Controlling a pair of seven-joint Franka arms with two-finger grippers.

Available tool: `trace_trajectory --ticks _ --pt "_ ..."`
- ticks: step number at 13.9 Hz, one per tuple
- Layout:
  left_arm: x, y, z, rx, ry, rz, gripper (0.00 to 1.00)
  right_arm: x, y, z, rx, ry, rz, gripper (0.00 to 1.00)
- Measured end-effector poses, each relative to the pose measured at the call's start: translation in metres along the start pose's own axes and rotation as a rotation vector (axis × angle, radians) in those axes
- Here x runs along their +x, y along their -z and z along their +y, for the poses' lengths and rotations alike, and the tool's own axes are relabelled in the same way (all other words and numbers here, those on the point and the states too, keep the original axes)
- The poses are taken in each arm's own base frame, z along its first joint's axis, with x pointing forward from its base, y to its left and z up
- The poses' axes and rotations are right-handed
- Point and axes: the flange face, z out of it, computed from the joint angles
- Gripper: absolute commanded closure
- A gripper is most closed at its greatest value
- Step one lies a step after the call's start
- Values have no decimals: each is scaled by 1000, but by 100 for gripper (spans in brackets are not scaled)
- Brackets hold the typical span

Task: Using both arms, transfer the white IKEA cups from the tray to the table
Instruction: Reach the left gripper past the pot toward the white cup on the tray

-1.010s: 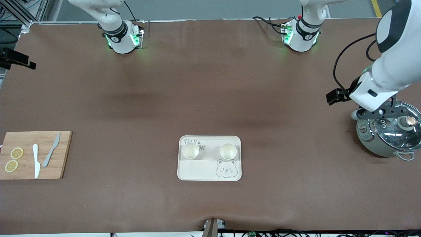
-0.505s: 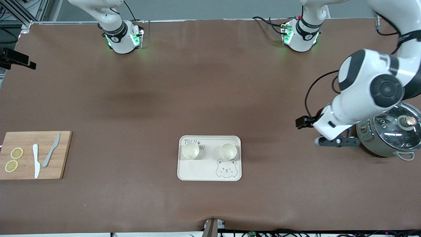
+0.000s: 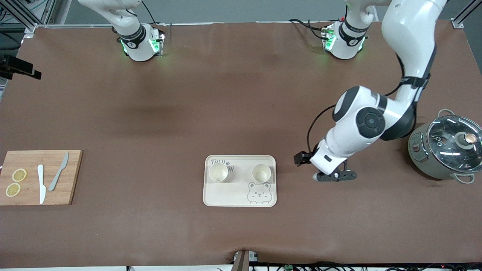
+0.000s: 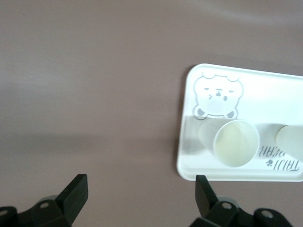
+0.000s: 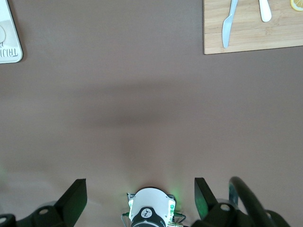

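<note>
Two white IKEA cups stand upright on the cream bear tray (image 3: 241, 197), one (image 3: 218, 172) toward the right arm's end and one (image 3: 261, 172) toward the left arm's end. My left gripper (image 3: 334, 176) is open and empty over bare table, between the tray and the pot. The left wrist view shows its open gripper (image 4: 141, 194), the nearer cup (image 4: 236, 143), part of the other cup (image 4: 291, 140) and the tray (image 4: 270, 101). My right gripper (image 5: 139, 198) is open and empty, high over its own base (image 5: 149, 213), and shows at the left edge of the front view.
A wooden cutting board (image 3: 26, 195) with two knives (image 3: 41, 183) and lemon slices (image 3: 19, 175) lies at the right arm's end. A grey pot with a glass lid (image 3: 448, 146) stands at the left arm's end. The right wrist view shows the board (image 5: 251, 38) and a tray corner (image 5: 9, 38).
My left arm has swung from over the pot toward the tray, and its gripper now hangs close to the tray. The cups and the right arm have not moved.
</note>
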Motion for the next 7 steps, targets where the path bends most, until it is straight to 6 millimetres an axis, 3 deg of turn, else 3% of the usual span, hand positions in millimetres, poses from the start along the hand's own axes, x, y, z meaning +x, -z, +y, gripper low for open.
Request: trace_trajectory --ticks 3,7 --pt "-1 -27 24 -15 5 32 0 0 0 0 0 -1 0 0" --pt "-4 -44 59 -58 -31 88 1 0 0 1 0 -1 -1 0"
